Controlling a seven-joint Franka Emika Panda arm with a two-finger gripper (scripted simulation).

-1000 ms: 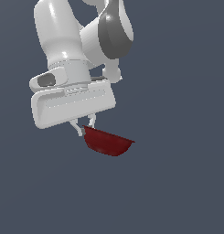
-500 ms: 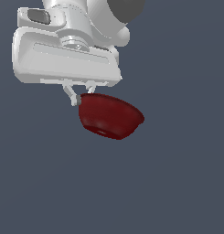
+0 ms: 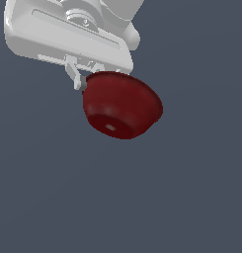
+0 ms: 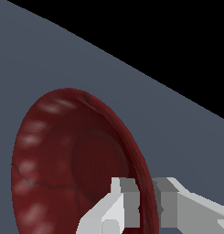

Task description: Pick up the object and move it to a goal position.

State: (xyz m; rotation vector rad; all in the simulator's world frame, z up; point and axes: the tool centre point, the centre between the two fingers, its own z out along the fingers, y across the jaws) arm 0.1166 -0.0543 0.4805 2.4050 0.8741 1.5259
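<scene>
Beneath the pincer, the bowl hangs, rim pinched.

Up it comes! Over the last second the white pincer has swung from mid-frame toward eleven o'clock in the exterior view, looming much larger. The dark red bowl clamped by its rim has grown with it and tipped, its small flat base now facing the camera.
</scene>
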